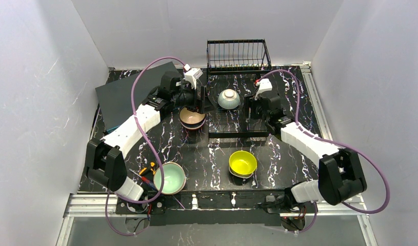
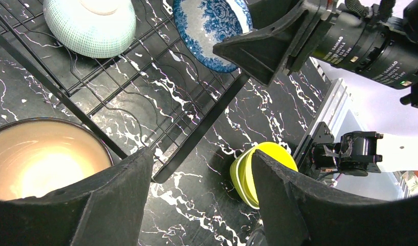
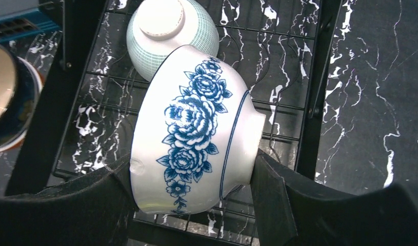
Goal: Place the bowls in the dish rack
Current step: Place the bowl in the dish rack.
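Black marbled table (image 1: 206,154), white walls; dish rack (image 1: 238,55) at twelve o'clock. Right hand (image 3: 191,177) grips the blue-and-white bowl (image 3: 191,128), tilted over the rack's base grid; left hand (image 2: 201,171) wide and empty above the beige bowl (image 2: 37,159) at nine o'clock. Assessment: placement in hand; next, lower clear of the inverted green bowl (image 3: 171,31), then release.

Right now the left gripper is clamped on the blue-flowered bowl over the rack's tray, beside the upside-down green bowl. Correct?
No. The right gripper is clamped on the blue-flowered bowl, as the right wrist view shows; the left gripper is open and empty. The bowl is over the rack's tray, beside the upside-down green bowl.
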You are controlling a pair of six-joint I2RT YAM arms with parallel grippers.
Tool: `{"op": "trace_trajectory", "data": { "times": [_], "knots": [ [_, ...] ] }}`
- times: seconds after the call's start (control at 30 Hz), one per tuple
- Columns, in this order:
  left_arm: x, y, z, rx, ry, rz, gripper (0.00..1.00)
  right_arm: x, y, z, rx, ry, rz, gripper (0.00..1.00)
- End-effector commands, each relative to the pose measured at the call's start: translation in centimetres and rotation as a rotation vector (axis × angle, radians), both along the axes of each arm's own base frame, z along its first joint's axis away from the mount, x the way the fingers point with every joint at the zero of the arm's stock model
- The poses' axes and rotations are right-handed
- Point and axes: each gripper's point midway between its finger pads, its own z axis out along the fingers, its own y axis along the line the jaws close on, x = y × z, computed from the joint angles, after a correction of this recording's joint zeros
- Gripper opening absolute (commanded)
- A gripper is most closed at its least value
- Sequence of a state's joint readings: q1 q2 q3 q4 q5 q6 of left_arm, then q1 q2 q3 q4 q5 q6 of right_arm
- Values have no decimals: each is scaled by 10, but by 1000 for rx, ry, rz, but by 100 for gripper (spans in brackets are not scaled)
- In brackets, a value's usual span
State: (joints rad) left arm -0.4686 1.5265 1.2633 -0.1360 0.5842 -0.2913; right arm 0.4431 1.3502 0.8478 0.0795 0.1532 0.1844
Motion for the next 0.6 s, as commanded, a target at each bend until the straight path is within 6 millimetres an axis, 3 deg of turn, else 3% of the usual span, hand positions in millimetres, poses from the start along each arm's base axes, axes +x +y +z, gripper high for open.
{"op": "trace_trajectory", "data": {
  "times": [0.0, 0.57],
  "knots": [
    [-7, -1, 24, -32, -48, -23, 68, 31, -2, 40, -27, -203, -3, 1],
    [-7, 0, 27, -30, -60, -15, 70, 64, -13, 21, -127, -272, -39, 1]
  ]
}}
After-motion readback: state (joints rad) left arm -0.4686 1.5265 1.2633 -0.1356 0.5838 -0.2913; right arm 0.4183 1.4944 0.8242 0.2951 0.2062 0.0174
